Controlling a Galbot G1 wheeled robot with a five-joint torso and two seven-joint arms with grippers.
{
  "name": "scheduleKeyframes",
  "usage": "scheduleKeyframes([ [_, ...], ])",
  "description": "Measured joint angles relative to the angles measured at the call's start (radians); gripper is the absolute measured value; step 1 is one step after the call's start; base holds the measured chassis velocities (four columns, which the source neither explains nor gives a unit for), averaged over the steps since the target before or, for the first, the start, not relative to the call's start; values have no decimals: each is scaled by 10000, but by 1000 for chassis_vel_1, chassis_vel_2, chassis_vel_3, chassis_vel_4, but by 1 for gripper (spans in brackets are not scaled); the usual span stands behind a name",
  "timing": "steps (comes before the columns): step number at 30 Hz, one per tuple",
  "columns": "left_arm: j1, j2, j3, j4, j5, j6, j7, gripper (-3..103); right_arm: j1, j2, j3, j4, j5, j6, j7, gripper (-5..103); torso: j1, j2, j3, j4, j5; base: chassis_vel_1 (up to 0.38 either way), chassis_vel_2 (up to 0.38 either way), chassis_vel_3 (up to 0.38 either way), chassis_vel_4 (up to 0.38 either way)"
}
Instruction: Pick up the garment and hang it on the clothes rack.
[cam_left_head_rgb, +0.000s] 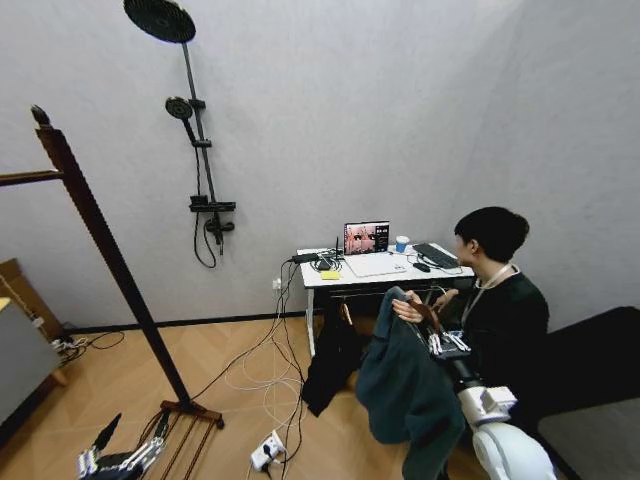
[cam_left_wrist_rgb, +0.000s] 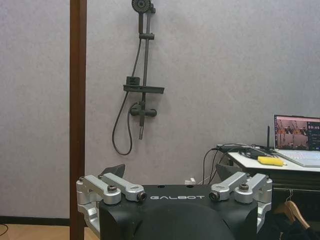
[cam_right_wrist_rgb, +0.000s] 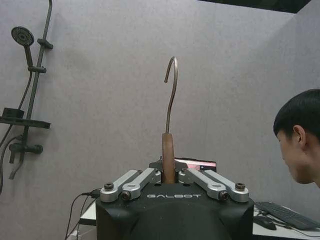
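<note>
We see a soft, matt teal cloth garment (cam_left_head_rgb: 405, 395) on a smooth wooden hanger (cam_right_wrist_rgb: 168, 157) with a shiny metal hook; the clothes rack (cam_left_head_rgb: 110, 255) is dark polished wood.

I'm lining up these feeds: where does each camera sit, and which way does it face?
Head: up high, looking down at the rack, desk and garment; both grippers show, left, right.
Left wrist: behind the left gripper, facing the rack post and shower.
Right wrist: behind the right gripper, clamping the hanger.
All share the shower.
</note>
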Motion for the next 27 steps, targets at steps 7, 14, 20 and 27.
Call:
scheduleKeyframes([
  [7, 0, 0, 0, 0, 0, 1, 0, 100, -33, 104, -431, 620, 1492, -311, -74, 10, -1, 0, 0, 1, -1, 0, 0, 0, 0],
  [14, 0, 0, 0, 0, 0, 0, 0, 100, 24, -230, -862, 1362, 2643, -809, -488, 10, -1, 0, -1, 0, -1, 0, 0, 0, 0],
  [20, 0, 0, 0, 0, 0, 0, 0, 100, 374, -745, -1436, 2178, 3495, -2156, 272, 10, -23, -46, -22, 1, -1, 0, 0, 0, 0],
  [27, 0, 0, 0, 0, 0, 0, 1, 100, 998, -1612, -1505, 2657, 3076, -2711, 356, 10, -104, -195, -90, 0, 2, 25, 16, 17, 20],
])
